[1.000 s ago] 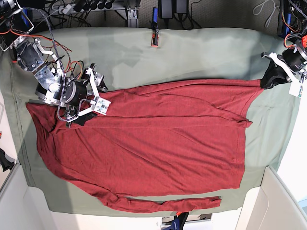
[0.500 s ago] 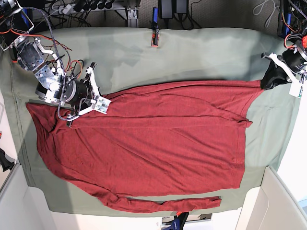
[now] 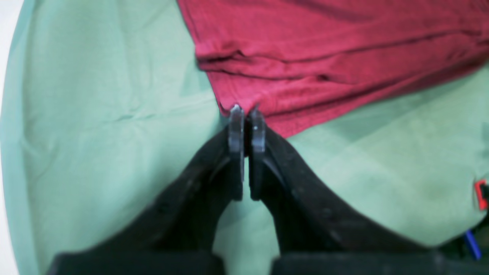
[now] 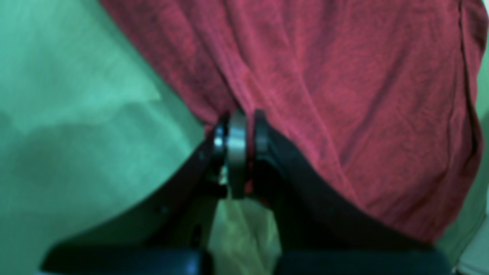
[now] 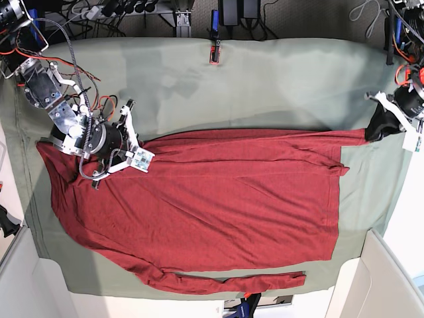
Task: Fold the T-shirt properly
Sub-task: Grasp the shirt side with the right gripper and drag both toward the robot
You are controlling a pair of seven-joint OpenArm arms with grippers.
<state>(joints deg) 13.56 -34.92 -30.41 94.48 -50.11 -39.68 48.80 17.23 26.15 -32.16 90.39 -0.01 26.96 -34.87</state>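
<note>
Pale green cloth covers your surface (image 5: 265,79) from edge to edge, with cables and power strips crowding the top of the base view, and the T-shirt (image 5: 212,199) lies spread across the middle and lower part of that frame, one long sleeve trailing along the bottom edge. Your left pincer (image 3: 246,114) is pressed closed on a corner of the red fabric at the far right of the base view, and your right pincer (image 4: 240,126) is clamped on the shirt's edge at the upper left; red cloth shows squeezed between its jaws, though the blur there leaves me unsure how deep that bite goes. The main risk, as I judge it, is a slip: the left grip appears to hold only the very tip of the hem, so a quick or uneven pull could tug the thin knit free and drop that corner short. A second risk is dragging the green cloth along if either pincer has caught it with the shirt, which would wrinkle everything. Only the base view shows you the whole garment, the stretched top edge between both arms and the loose lower sleeve. Only the wrist views show how little fabric each pincer actually holds.
</note>
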